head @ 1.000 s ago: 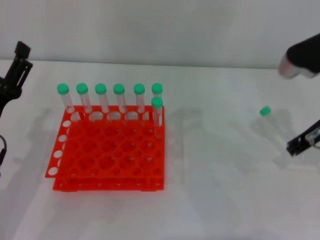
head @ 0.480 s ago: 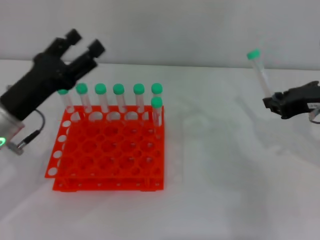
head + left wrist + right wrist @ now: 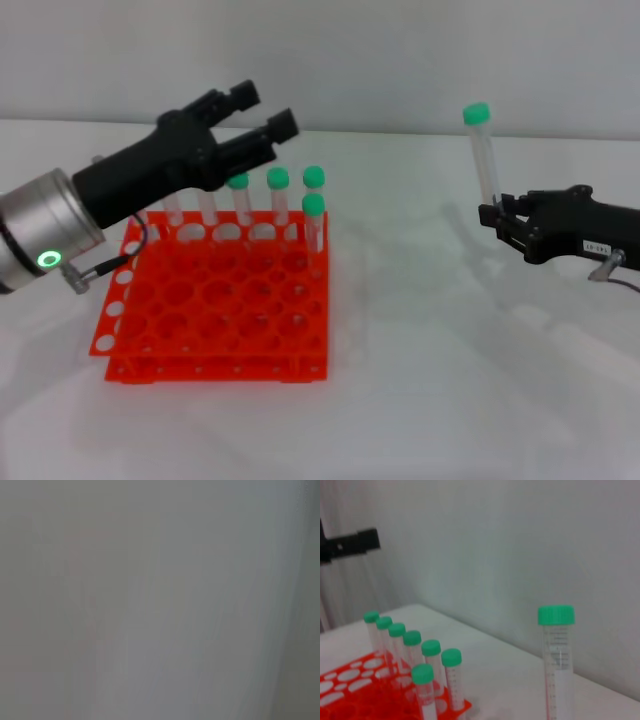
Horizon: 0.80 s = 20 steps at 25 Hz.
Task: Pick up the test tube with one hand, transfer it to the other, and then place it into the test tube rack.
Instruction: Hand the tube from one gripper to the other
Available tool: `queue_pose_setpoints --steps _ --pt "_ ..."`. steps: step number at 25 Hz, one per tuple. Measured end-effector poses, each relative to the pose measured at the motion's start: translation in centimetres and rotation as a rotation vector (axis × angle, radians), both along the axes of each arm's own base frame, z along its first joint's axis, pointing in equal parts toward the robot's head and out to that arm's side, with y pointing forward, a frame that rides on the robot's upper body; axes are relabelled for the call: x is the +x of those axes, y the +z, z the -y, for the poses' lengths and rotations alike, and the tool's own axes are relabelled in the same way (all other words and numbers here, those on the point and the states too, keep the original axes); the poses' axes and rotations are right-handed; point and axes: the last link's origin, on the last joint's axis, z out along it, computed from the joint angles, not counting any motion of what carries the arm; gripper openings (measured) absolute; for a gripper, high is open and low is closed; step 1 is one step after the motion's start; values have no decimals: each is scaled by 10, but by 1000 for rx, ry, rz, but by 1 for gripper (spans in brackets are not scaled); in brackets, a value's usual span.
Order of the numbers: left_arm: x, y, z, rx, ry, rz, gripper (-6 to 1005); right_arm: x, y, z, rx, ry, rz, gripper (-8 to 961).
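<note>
My right gripper [image 3: 497, 219] is shut on the lower end of a clear test tube [image 3: 484, 160] with a green cap and holds it nearly upright above the table, right of centre. The tube also shows in the right wrist view [image 3: 558, 665]. My left gripper [image 3: 268, 110] is open and empty, reaching in above the back rows of the orange-red test tube rack [image 3: 215, 305], its fingers pointing toward the held tube. The rack also shows in the right wrist view [image 3: 350, 690]. The left wrist view shows only a blank grey surface.
Several green-capped tubes [image 3: 313, 210] stand in the rack's back row and one in the second row at its right end; the left arm hides some. They also show in the right wrist view [image 3: 432, 665]. A white wall stands behind the white table [image 3: 420, 400].
The right gripper has carried the tube leftward and stood it more upright. The left arm has swung further right over the rack's back rows.
</note>
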Motion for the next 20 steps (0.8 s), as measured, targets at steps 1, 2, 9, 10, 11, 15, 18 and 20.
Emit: queue_pose_setpoints --steps 1,2,9,10,11,15,18,20 --pt "3 -2 -1 -15 -8 -9 889 5 -3 1 3 8 -17 197" --pt "5 -5 -2 -30 -10 -16 889 9 -4 2 6 10 -27 198" --pt "16 -26 -9 -121 12 -89 888 5 -5 6 3 56 -46 200" --pt "17 -29 -10 -129 17 -98 888 3 -6 7 -3 71 -51 200" --pt "18 -30 -11 -131 18 -102 888 1 -6 9 -9 84 -57 201" --pt "29 -43 -11 -165 -8 -127 888 -8 -8 12 -35 139 -79 202" --pt "32 -47 -12 -174 -15 -136 888 -14 -11 14 -54 165 -81 203" --pt "35 -49 -12 -178 -19 -139 888 -18 -14 14 -63 179 -79 203"
